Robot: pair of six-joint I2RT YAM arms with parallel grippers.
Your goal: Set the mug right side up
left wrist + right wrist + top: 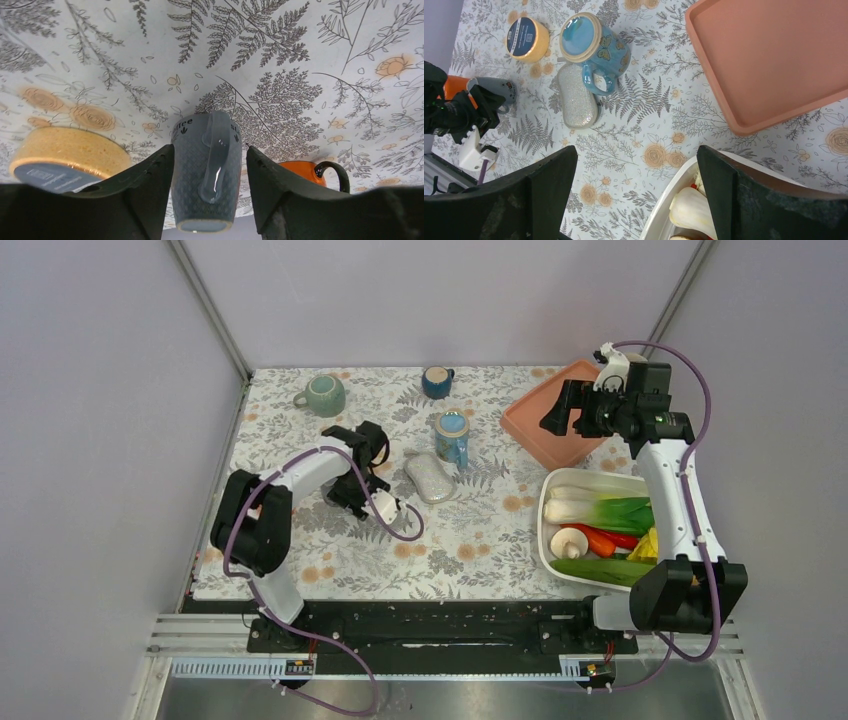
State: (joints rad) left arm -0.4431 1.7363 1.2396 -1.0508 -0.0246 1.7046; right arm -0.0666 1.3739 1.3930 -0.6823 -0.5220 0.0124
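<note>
A grey patterned mug (pixel 207 170) stands upside down on the floral tablecloth, base up and handle towards the left wrist camera. My left gripper (pixel 210 148) is open with one finger on each side of it; the left finger is at its wall and the right finger shows a small gap. From the right wrist view the mug (pixel 496 90) sits just beyond the left gripper (pixel 466 112). In the top view the left gripper (pixel 352 490) and arm hide the mug. My right gripper (pixel 553 422) is open and empty, high over the table's right side (pixel 636 150).
An orange mug (pixel 310 170) and a yellow tub (pixel 65 155) flank the grey mug. A green mug (pixel 322 393), an upside-down butterfly mug (pixel 452 435) and a silver sponge (pixel 430 478) lie mid-table. A salmon tray (pixel 550 425) and a white tub of vegetables (pixel 548 502) stand at the right.
</note>
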